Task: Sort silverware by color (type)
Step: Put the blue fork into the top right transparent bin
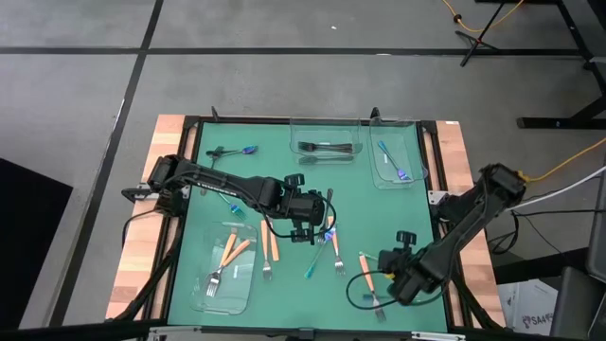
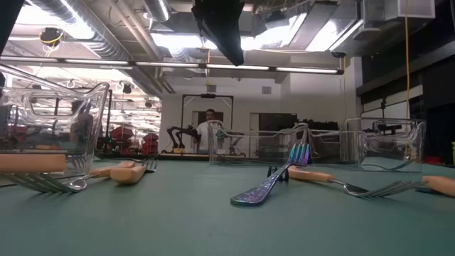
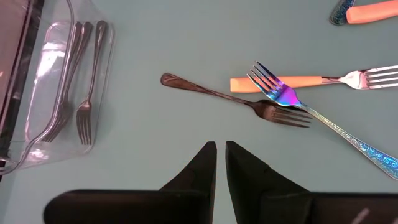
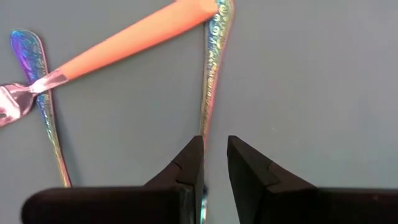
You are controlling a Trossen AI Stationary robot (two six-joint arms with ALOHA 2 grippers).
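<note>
Black fork (image 3: pixel 239 103) lies just beyond the left pincer's (image 3: pixel 220 149) near-closed tips.

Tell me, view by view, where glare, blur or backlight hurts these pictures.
Low view: bright ceiling lights wash out the top, leaving the arm a dark silhouette; the nearest orange handle is soft. Right wrist view: the orange handle is blurred. High view: evenly lit. Left wrist view: sharp, with glints on the clear tray.

1. The high view looks straight down on the whole green table mat (image 1: pixel 284 180).
2. The low view sits at mat level, facing the room beyond.
3. The left wrist view looks down closely on a dark metal fork (image 3: pixel 236 99).
4. The right wrist view, nearer still, shares an iridescent blue-teal utensil handle (image 4: pixel 212 68) with the high view.
</note>
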